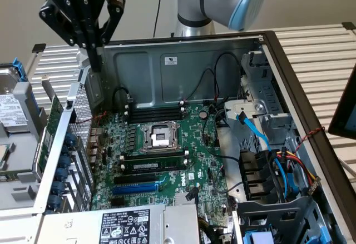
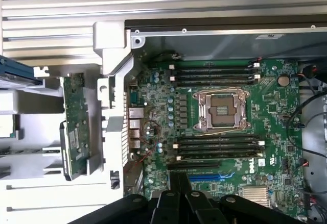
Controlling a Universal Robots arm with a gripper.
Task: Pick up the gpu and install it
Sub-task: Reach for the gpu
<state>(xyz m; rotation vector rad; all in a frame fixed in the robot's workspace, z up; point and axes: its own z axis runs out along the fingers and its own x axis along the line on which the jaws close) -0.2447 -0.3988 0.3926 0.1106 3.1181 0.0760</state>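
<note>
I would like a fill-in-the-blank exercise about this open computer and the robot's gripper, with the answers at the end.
1. The gripper is ____ and holds nothing.
2. The gpu sits ____ the computer case, not inside it.
3. The motherboard in the case is ____ in colour.
Missing words: shut; outside; green.

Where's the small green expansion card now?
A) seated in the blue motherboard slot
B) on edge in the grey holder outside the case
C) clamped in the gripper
B: the small green expansion card stands on edge in the grey metal holder outside the case; the black gripper is shut on nothing.
</note>
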